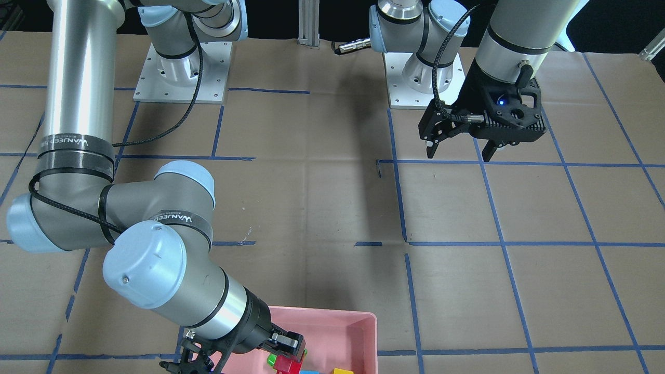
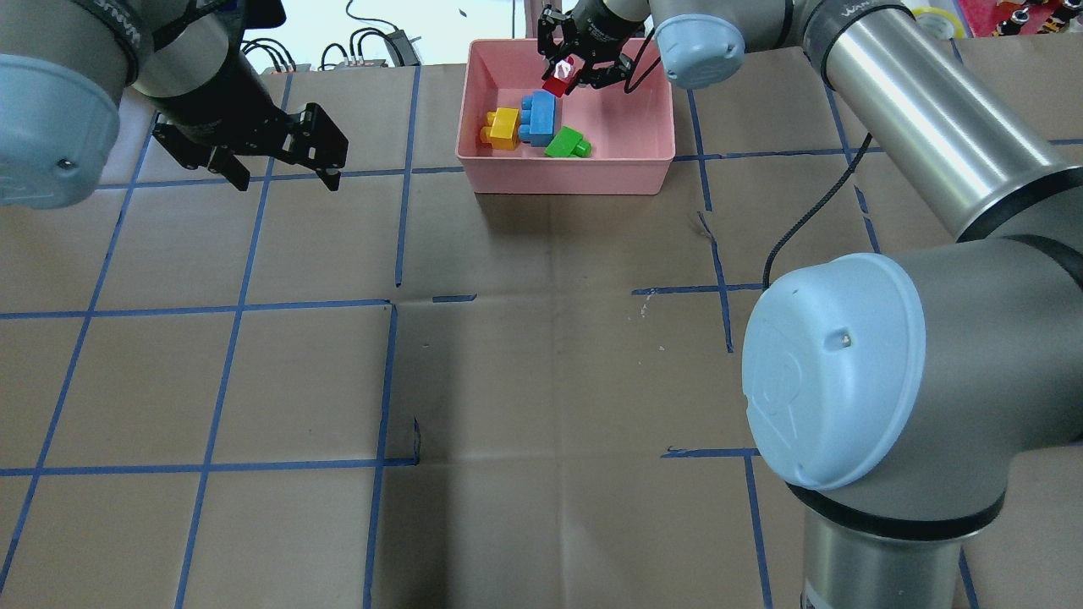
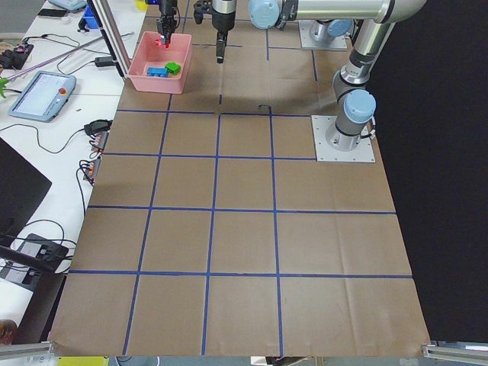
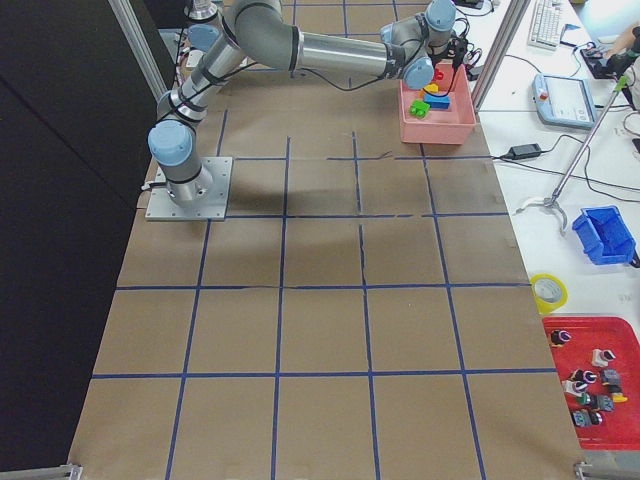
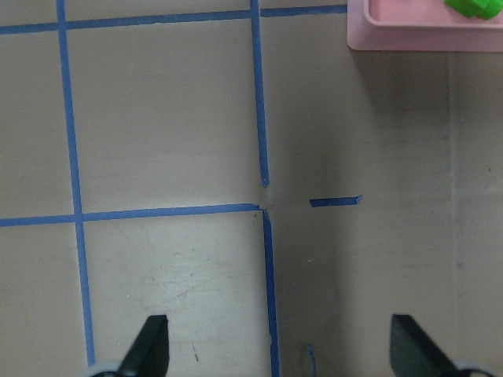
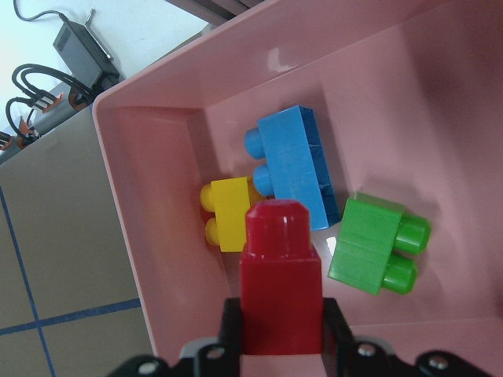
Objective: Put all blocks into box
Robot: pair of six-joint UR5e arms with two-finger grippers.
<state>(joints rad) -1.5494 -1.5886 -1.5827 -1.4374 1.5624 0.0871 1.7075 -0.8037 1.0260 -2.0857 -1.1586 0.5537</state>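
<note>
The pink box (image 2: 651, 93) stands at the far middle of the table. Inside lie the yellow brick (image 2: 503, 128), the blue brick (image 2: 539, 118) and the green brick (image 2: 566, 143). My right gripper (image 2: 575, 68) is opening to let go of the red brick (image 2: 558, 81) above the box's far side. The right wrist view shows the red brick (image 6: 281, 275) between the fingers, over the yellow (image 6: 225, 214), blue (image 6: 294, 165) and green (image 6: 376, 243) bricks. My left gripper (image 2: 283, 173) is open and empty over the table, left of the box.
Brown paper with blue tape grid lines (image 2: 398, 169) covers the table. Both arm bases (image 1: 179, 72) stand at the robot's edge. Cables and a power adapter (image 2: 398, 42) lie beyond the box. The box corner (image 5: 424, 31) shows in the left wrist view.
</note>
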